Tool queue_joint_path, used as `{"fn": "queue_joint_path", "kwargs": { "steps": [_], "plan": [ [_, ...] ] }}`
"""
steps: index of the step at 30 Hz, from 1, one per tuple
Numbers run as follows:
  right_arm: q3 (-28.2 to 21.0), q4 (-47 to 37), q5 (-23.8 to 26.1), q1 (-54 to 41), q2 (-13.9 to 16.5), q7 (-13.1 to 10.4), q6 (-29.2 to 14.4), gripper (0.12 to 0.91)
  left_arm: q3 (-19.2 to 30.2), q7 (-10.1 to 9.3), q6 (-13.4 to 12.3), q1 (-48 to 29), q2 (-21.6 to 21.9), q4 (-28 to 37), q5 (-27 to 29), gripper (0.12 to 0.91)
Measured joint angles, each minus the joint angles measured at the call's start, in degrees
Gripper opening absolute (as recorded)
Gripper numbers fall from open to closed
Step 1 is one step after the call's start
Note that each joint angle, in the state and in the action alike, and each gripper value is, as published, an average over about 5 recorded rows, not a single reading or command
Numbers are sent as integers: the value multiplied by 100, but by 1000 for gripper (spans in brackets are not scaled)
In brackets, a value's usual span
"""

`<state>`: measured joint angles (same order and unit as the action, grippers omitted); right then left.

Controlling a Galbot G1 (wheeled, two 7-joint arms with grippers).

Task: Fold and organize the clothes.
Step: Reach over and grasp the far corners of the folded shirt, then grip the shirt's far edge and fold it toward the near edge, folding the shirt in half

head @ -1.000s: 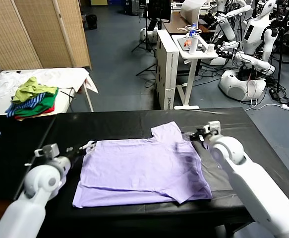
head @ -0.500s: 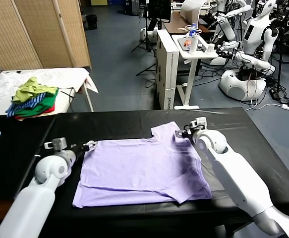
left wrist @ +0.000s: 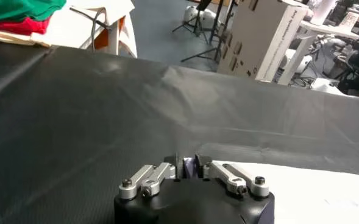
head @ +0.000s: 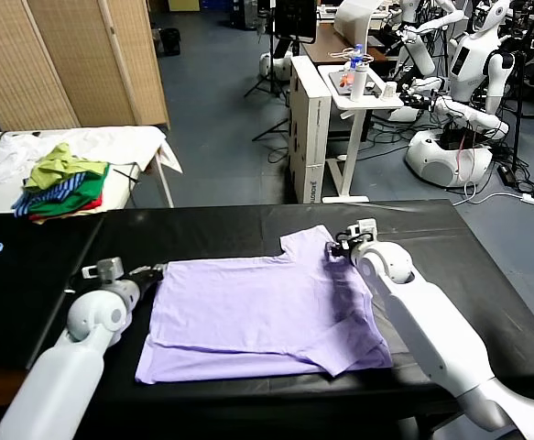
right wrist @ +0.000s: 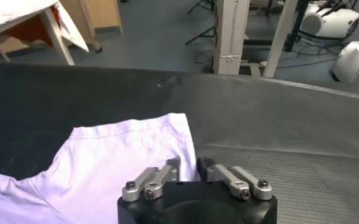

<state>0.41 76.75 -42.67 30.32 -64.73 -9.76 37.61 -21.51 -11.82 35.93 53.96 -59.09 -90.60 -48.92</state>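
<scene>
Each wrist view's edge cuts off its gripper body, and the T-shirt runs out of frame there. Cloth lies between the jaws of the left gripper.

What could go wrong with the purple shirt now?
1. The left gripper and the right gripper are each still closing on only a thin edge of the shirt. The soft cloth might slip out when they lift it.
2. The right gripper is closing near the sleeve and the left gripper is closing at a corner, so the fold may come out crooked.
</scene>
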Motion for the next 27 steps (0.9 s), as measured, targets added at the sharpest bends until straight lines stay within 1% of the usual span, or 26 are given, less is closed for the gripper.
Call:
{"fn": "queue_joint_path", "kwargs": {
  "steps": [2, 5, 13, 18, 22, 24, 27],
  "plan": [
    [49, 74, 0, 39, 24, 17, -157, 154, -7, 21, 0, 4, -11, -16, 11, 180],
    [131, 237, -8, 132, 86, 51, -317, 152, -30, 27, 5, 24, -9, -84, 0, 147],
    [407, 1035, -161, 588, 389, 24, -351, 152, -92, -46, 98, 221, 101, -582, -105, 146],
    [703, 1609, -257, 1054, 681, 21, -295, 152, -266, -46, 109, 527, 234, -1073, -110, 146],
    [950, 2050, -339, 1432, 910, 14, -158, 152, -471, -46, 107, 865, 304, -1534, -96, 146],
    [1060, 2267, -407, 1606, 1020, -19, -53, 151, -594, -48, 106, 1059, 324, -1782, -65, 146],
    [1212, 2587, -568, 1851, 1190, -136, 131, 147, -782, -59, 124, 1378, 353, -2140, -18, 146]
  ]
}}
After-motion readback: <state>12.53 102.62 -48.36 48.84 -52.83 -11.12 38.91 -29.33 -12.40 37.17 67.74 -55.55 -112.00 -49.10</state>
